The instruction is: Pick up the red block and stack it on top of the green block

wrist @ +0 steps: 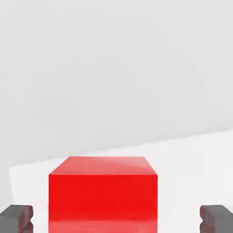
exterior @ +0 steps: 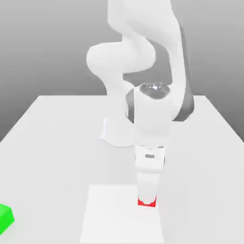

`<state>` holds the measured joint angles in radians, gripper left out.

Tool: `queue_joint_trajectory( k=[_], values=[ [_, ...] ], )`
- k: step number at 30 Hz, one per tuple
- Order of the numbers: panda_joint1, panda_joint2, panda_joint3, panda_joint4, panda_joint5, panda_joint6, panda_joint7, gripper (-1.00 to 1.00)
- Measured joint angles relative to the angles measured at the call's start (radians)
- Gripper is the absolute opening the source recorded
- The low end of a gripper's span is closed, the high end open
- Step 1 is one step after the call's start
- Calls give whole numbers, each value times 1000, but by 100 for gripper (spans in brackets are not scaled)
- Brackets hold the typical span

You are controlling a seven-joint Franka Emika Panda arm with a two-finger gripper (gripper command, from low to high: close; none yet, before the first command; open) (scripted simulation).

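Standing by the table, reading the scene as a clock dial, with twelve at the far side of the exterior view and three at the exterior view's right.

Robot: a bulky, glossy white jointed arm with dark grey joints. Its base sits at twelve o'clock from a flat, white, four-sided sheet on a pale grey, smooth tabletop. The arm reaches toward the near side, its hand pointing down over the sheet.

Gripper: two dark grey fingers, spread wide open, gripping nothing. The hand view has a gap at either side of the block, one noticeably broader than the other (so not quite centred, to my eye).

Task's block: a small, bright-red, smooth, plain cube, directly below the hand, on the white sheet. From the sheet's middle it lies at about two o'clock, close to the edge. In the exterior view the hand hides most of it, leaving a red strip around the tip. It sits upright, its faces squared up to the fingers.

Second block: a bright-green, smooth cube, partly cut off by the picture's edge. It lies at nine o'clock from the sheet, well apart from it and from the red cube. Nothing rests on the visible part of its top.
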<state>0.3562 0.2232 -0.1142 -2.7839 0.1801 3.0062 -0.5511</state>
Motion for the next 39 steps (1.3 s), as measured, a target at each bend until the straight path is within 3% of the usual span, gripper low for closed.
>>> queue_joint_trajectory(
  k=[1, 8, 20, 25, 29, 39],
  values=[
    [-5, 12, 8, 1, 12, 10, -7, -100],
    [-5, 10, 7, 1, 10, 6, -6, -100],
    [33, -233, -82, -35, -187, -196, 139, -100],
    [22, -214, -163, 39, -219, -250, 337, -100],
    [-76, -179, -226, 112, -214, -287, 500, -100],
    [-196, -74, -344, 298, -119, -381, 850, -100]
  ],
)
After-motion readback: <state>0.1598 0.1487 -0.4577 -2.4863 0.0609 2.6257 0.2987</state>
